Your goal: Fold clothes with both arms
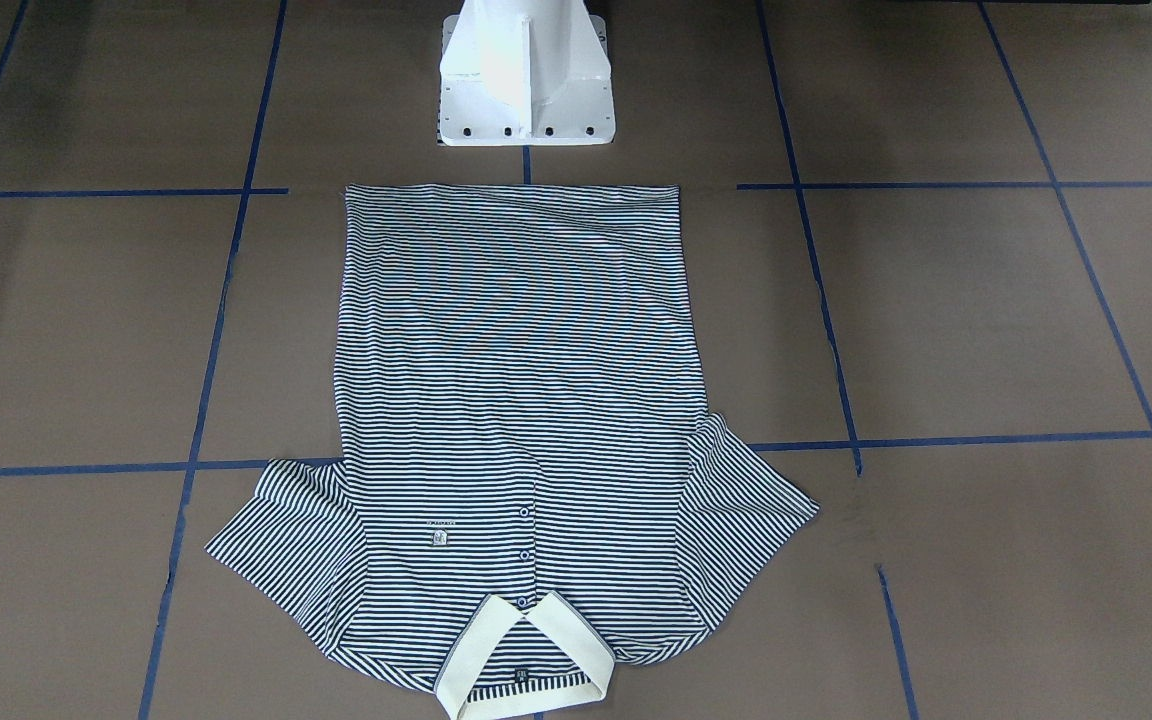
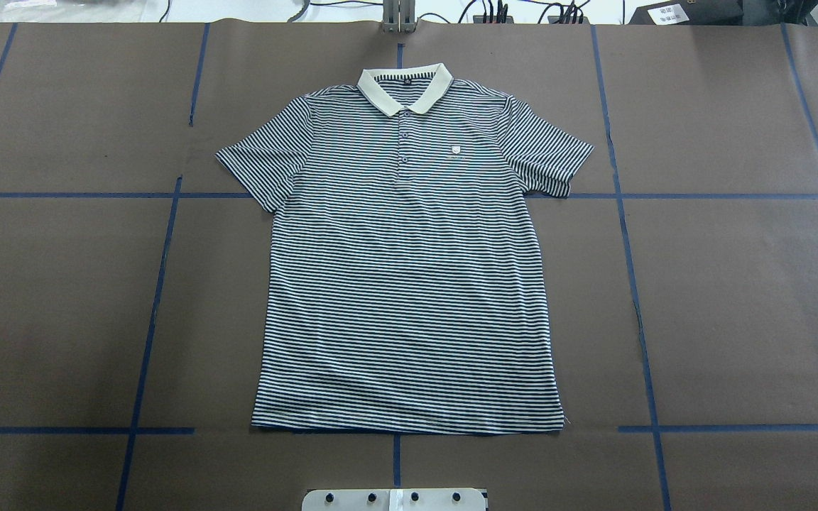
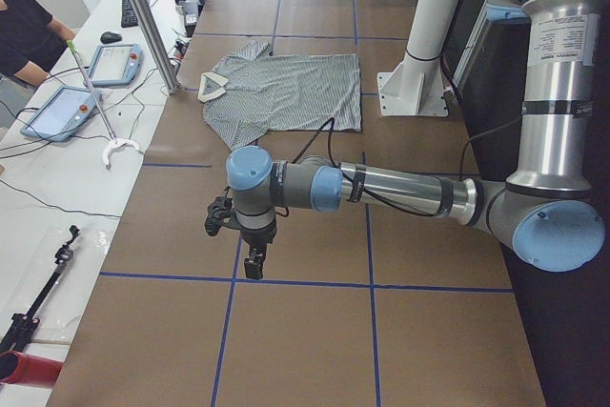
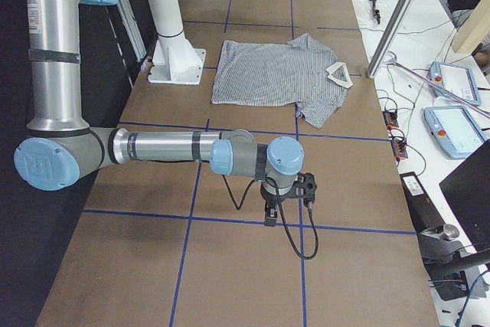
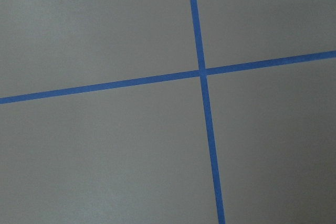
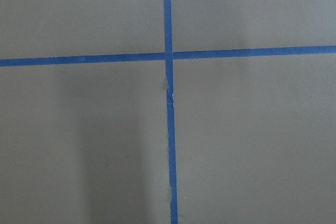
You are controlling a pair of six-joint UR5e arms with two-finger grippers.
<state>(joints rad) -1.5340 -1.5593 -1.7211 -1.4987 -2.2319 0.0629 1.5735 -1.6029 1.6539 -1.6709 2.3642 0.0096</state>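
The striped polo shirt lies flat and spread out, face up, on the brown table. Its cream collar is at the far side and its hem is near the robot's base. It also shows in the front-facing view, the left view and the right view. My left gripper hangs over bare table far to the shirt's left. My right gripper hangs over bare table far to its right. I cannot tell whether either is open or shut. Both wrist views show only table and tape.
Blue tape lines grid the brown table cover. The white pedestal base stands at the shirt's hem. Tablets, cables and a metal post stand along the far operator side, where a person sits.
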